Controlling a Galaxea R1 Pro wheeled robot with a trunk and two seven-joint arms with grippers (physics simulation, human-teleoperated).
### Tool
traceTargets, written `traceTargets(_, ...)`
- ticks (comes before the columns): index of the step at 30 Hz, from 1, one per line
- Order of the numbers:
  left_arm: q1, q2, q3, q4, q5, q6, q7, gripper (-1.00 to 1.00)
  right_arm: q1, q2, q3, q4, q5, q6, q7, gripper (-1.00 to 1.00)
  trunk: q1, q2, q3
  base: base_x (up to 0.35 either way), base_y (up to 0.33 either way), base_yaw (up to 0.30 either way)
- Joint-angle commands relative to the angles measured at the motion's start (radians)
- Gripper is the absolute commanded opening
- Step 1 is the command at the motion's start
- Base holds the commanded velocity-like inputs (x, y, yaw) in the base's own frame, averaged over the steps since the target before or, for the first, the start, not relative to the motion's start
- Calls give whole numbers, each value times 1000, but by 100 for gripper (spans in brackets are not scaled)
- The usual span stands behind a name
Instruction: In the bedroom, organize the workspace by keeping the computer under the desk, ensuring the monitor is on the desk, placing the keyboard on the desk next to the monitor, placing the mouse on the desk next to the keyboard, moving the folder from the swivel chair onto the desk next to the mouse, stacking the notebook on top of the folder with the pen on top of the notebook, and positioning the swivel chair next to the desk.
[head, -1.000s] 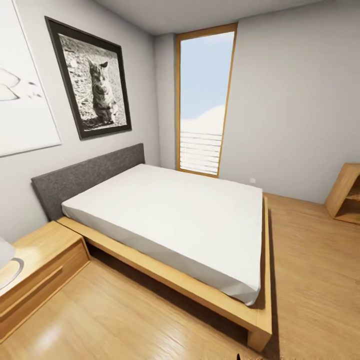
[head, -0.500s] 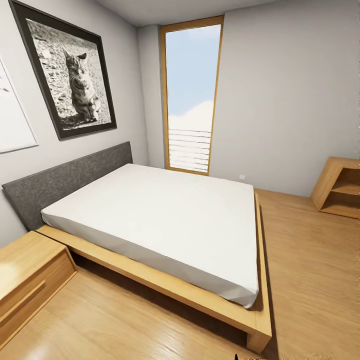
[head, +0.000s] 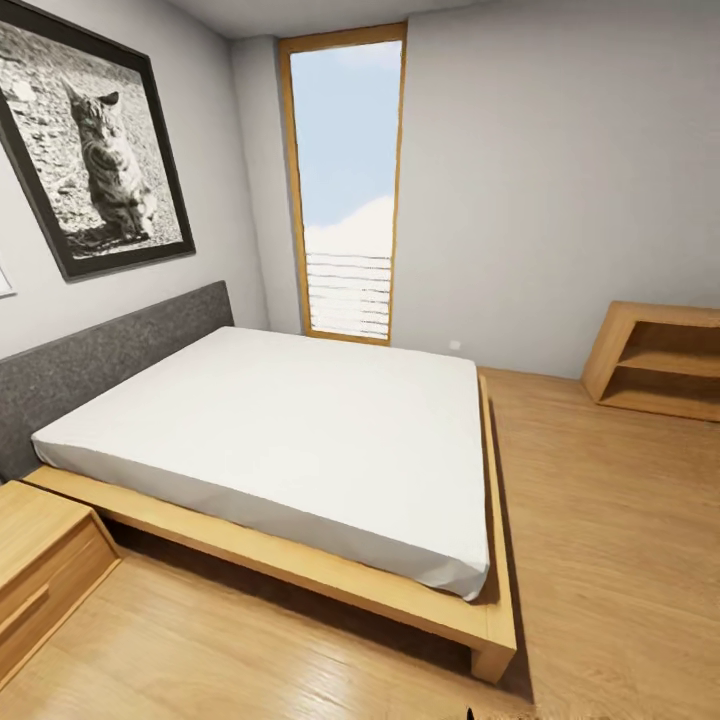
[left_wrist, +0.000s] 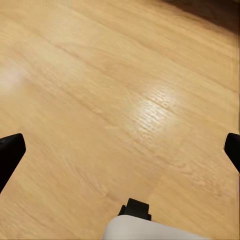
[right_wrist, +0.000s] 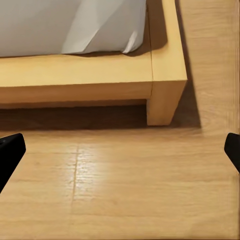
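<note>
the head view looks across the bedroom (head: 600, 560). from the left: a low wooden bedside cabinet (head: 40, 570) at the frame edge, a framed black-and-white cat picture (head: 95, 150) on the grey wall, a grey headboard (head: 110, 355), then the white-sheeted bed (head: 290, 440) on its wooden frame. a tall window (head: 345, 190) stands behind it, and an open wooden shelf unit (head: 660, 360) sits far right. the left gripper (left_wrist: 120, 150) is spread wide over bare floor; the right gripper (right_wrist: 120, 150) is also spread wide, empty, near the bed's corner leg.

bed (head: 290, 430) left of shelf (head: 655, 360)
</note>
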Motion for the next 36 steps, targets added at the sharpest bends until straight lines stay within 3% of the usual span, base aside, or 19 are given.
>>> traceTargets(1, 0, 0, -2, 0, 7, -3, 1, 100, -1, 0, 1, 0, 0, -2, -4, 100, 0, -1, -1, 1, 0, -268)
traceTargets(26, 0, 1, -3, 31, 7, -8, -3, 100, 0, 0, 1, 2, 0, -4, -4, 100, 0, -1, -2, 0, 0, -292)
traceTargets(36, 0, -2, -10, 37, 6, -9, -3, 100, 0, 0, 1, 2, 0, -4, -4, 100, 0, -1, -2, -279, 0, -300)
